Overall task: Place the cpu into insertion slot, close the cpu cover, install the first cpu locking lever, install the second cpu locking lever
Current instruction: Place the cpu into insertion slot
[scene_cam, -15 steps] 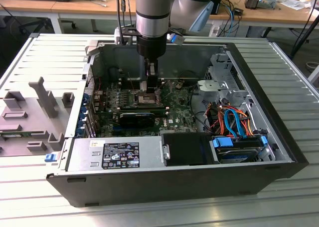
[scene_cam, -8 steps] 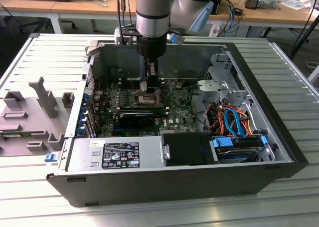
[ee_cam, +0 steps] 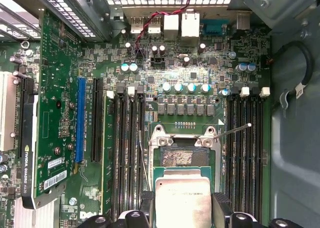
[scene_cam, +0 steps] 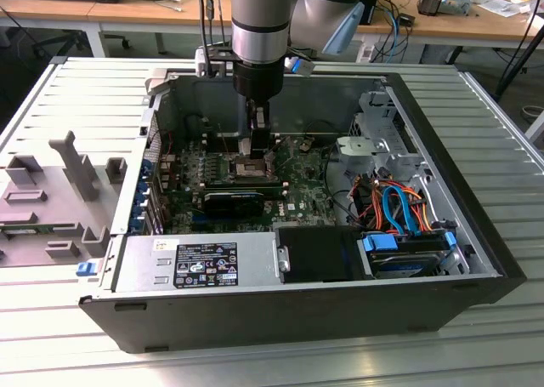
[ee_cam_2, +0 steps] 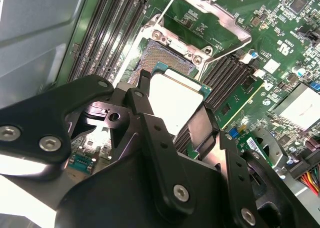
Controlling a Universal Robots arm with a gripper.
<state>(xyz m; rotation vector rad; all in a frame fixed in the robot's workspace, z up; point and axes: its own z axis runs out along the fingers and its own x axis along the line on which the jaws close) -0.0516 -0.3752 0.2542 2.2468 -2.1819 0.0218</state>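
Step in hand: seating the cpu [ee_cam_2: 176, 103]. The jaws are clamped on it, one of the fingers [ee_cam: 221, 208] on each of two opposite edges, metal top up.

The insertion slot [ee_cam: 182, 157] is open. Its contact field is bare on the side away from the jaws, and the cpu overhangs the side nearer them. So the cpu is off the slot's centre and not seated. I can't tell its height above the slot.

The cpu cover [ee_cam_2: 222, 18] is flipped up past the slot's far edge, clear of the drop path. A wire locking lever [ee_cam: 235, 130] sticks out from a slot corner, over the memory slots [ee_cam: 245, 153] beside it. The slot sits mid-board in the open computer case [scene_cam: 255, 319] on the table [scene_cam: 272, 366].

My read on doing it well:
- Square the cpu's edges to the slot's rim and centre it over the contact field before it goes down.
- Go straight down with no sliding, since the contacts look easy to bend.
- Match the corner marks. I can't make them out here.
- The fingers must clear the rim and the memory slots flanking the slot.
- Only release once the cpu lies flat inside the rim on all four sides.
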